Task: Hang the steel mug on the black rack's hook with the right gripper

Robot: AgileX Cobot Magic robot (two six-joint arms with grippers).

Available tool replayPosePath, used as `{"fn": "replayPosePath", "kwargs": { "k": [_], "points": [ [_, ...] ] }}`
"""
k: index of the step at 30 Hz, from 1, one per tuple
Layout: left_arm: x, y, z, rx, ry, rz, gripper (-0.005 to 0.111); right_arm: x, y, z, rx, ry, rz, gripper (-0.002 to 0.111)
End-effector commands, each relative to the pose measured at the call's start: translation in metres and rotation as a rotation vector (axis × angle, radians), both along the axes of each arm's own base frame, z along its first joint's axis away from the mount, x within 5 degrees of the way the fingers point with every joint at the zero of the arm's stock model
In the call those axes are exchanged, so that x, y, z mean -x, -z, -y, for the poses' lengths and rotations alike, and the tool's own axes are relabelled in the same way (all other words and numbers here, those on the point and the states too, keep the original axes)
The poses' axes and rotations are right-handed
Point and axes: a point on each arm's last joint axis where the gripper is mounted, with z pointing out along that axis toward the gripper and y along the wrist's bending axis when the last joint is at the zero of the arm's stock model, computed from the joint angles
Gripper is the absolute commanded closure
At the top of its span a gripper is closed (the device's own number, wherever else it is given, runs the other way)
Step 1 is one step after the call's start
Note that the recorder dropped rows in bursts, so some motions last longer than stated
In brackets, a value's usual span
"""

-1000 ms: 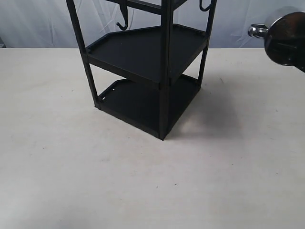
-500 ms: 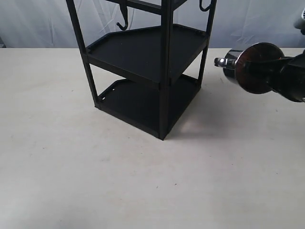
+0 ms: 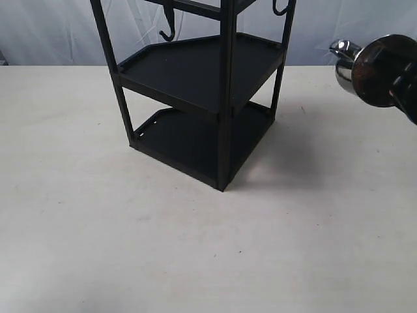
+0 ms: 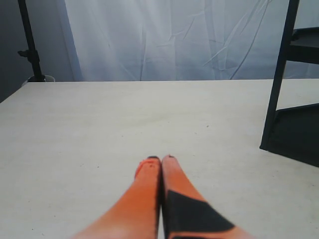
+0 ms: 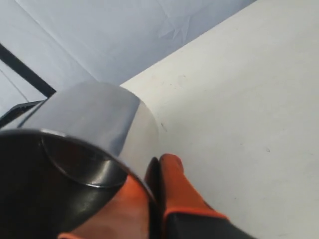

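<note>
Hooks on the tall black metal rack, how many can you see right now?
2. A long-shank black J hook hangs over the upper shelf's back left; a small curled black C hook sits at the top right post. The tall black metal rack is cropped, so more may be hidden.

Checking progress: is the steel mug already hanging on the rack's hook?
No. The steel mug is held in the air by the right gripper, apart from the hook.

Both grippers wear slim orange fingers with black panels, the left gripper [image 4: 161, 160] tapering to reddish tips, the right gripper [image 5: 158, 164] edged in orange.
</note>
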Motion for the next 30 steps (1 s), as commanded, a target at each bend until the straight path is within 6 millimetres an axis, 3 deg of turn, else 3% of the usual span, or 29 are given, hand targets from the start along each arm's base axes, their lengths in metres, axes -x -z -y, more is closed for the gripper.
{"fn": "replayPosePath", "kwargs": {
  "k": [1,4,10,12,16,25,30],
  "points": [
    [0.0,-0.002,0.0,0.004,0.005,0.012,0.107,0.001,-0.009,-0.014,-0.003,-0.186,0.057,0.109],
    [0.0,-0.002,0.0,0.004,0.005,0.012,0.107,0.002,-0.007,-0.013,-0.063,-0.15,0.035,0.109],
    [0.0,-0.002,0.0,0.004,0.005,0.012,0.107,0.01,0.001,0.013,-0.128,0.209,-0.04,0.109],
    [0.0,-0.002,0.0,0.004,0.005,0.012,0.107,0.014,0.001,0.014,-0.208,0.259,-0.052,0.109],
    [0.0,-0.002,0.0,0.004,0.005,0.012,0.107,0.012,0.001,0.011,-0.368,0.216,-0.044,0.109],
    [0.0,-0.002,0.0,0.004,0.005,0.012,0.107,0.01,0.003,0.006,-0.12,-0.099,-0.125,0.109],
    [0.0,-0.002,0.0,0.004,0.005,0.012,0.107,0.008,-0.001,-0.002,-0.077,-0.241,-0.082,0.109]
  ]
}}
